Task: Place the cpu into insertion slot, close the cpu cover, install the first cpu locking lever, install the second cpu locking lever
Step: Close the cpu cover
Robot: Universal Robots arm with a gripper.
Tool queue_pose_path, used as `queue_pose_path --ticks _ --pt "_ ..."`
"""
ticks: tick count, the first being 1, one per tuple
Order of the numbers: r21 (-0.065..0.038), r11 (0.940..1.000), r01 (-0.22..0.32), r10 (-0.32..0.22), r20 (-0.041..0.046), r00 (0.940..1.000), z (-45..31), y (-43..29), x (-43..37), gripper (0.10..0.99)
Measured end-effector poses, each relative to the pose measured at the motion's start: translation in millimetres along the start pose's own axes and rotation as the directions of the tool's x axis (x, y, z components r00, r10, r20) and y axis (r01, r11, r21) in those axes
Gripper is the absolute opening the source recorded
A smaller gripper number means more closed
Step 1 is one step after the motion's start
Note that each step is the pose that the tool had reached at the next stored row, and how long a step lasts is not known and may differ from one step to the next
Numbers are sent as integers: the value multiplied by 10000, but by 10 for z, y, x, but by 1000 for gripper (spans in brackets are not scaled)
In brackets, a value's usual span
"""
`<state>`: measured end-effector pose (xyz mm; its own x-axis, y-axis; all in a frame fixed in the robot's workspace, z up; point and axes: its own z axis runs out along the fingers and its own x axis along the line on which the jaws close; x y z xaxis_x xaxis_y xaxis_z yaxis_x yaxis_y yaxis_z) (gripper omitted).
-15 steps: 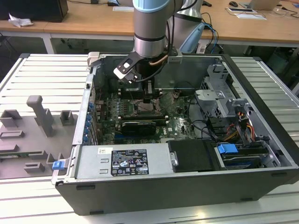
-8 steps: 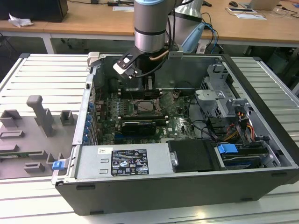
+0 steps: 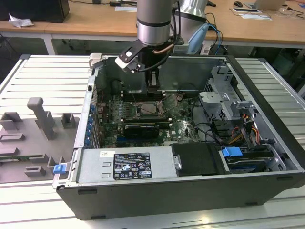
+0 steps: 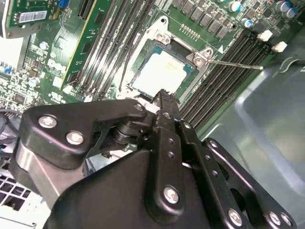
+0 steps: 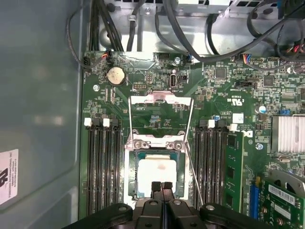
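Exterior view: gripper [image 3: 153,88] hangs inside open pc case [image 3: 190,200], tip close at 12 o'clock of insertion slot [image 3: 151,109]. Drive cage [image 3: 224,95] at 3 o'clock of slot. Both wrist views: fingers pressed together, nothing held, tip just over cpu [image 5: 158,174] edge. Cpu seated flat in slot. Cpu cover [image 5: 160,102] swung open, lying beyond hinge, off cpu. Thin lever rod [image 5: 192,174] slants between slot and memory slots [image 5: 209,167].

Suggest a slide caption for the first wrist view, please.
Closed gripper over the cpu seated in the insertion slot, cpu cover open.
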<state>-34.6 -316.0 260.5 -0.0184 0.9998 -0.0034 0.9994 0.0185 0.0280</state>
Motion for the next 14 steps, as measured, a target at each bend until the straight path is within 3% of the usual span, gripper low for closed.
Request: queue_pose_path --ticks 2,4,5,12,14 --pt "8 10000 -2 2 8 10000 2 46 -1 106" --pt "81 10000 -3 3 7 10000 11 201 -4 106" --pt "85 10000 -2 2 8 10000 14 242 -5 106" --pt "47 10000 -1 1 16 10000 18 281 -43 106" --pt "42 10000 -4 4 15 10000 20 372 -45 106"
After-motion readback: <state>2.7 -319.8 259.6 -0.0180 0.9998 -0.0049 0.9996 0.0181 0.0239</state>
